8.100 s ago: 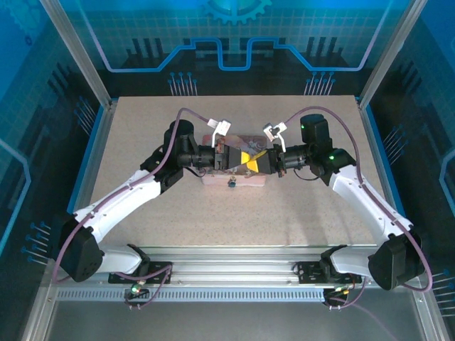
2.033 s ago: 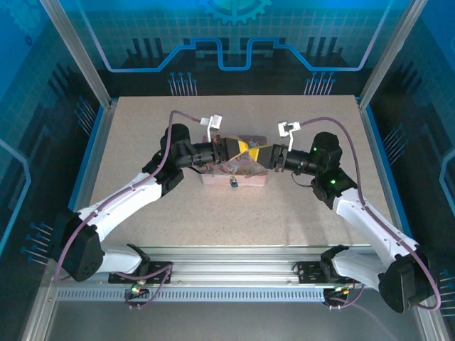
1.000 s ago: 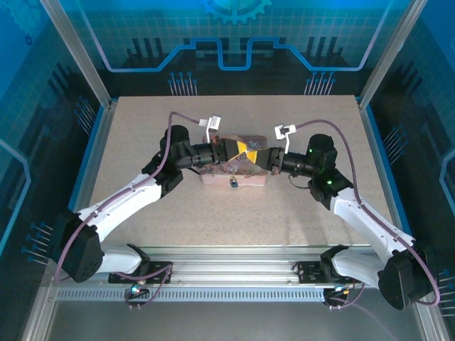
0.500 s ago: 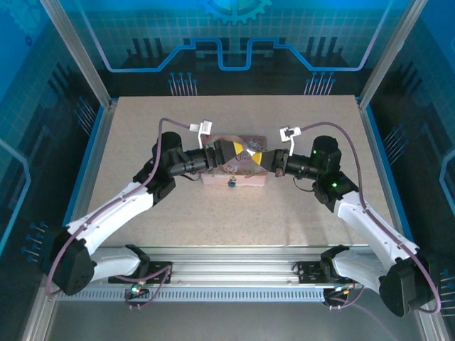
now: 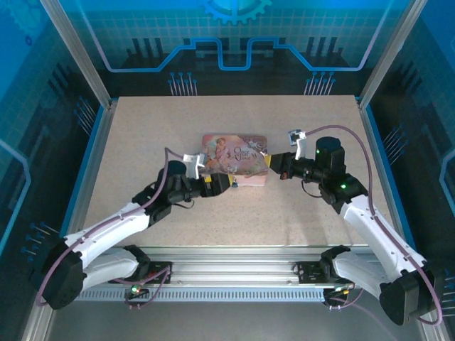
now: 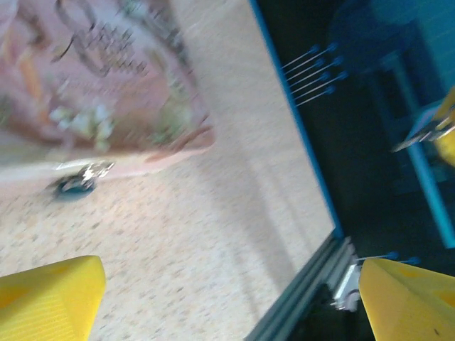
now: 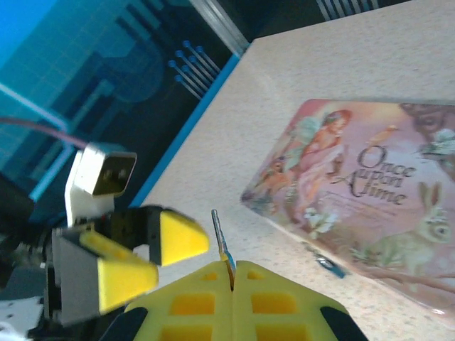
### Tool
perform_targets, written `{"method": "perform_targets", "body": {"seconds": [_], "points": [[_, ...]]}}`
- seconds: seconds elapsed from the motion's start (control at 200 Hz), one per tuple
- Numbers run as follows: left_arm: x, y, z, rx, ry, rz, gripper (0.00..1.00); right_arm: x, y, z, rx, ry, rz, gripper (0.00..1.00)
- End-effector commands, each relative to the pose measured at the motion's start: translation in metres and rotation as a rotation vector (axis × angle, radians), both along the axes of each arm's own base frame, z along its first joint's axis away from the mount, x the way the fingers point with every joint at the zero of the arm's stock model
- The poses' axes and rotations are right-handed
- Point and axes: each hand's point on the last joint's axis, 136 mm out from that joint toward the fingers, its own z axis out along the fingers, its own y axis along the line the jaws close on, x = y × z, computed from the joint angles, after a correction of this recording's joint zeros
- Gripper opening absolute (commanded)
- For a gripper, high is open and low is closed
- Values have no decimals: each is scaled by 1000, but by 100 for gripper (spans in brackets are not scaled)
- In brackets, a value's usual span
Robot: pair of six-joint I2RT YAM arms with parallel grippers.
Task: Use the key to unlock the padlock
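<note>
1. We see the right gripper (image 7: 232, 272) closed, its ribbed yellow pads pressed together on the key (image 7: 220, 238), a thin dark metal sliver standing up from their seam.
2. The left gripper (image 6: 227, 305) is spread wide and holds nothing; its yellow fingers (image 6: 50, 298) are blunt wedges.
3. The padlock (image 6: 78, 181), tiny and shiny, hangs from the clasp on the front of the pink tin (image 6: 85, 85). It is ahead of the left gripper and apart from the key.
</note>
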Motion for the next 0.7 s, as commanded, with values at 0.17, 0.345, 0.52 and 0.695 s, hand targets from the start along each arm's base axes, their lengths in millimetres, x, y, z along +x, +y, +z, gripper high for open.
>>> {"method": "perform_targets", "body": {"seconds": [0.17, 0.345, 0.52, 0.695], "points": [[10, -9, -51, 103, -198, 60, 94, 39, -36, -30, -184, 25, -207, 0], [27, -22, -65, 111, -242, 57, 95, 62, -41, -38, -206, 29, -242, 0], [41, -33, -77, 94, -295, 71, 99, 86, -49, -46, -226, 35, -287, 0], [52, -44, -88, 95, -334, 74, 99, 107, -56, -57, -223, 53, -311, 0]]}}
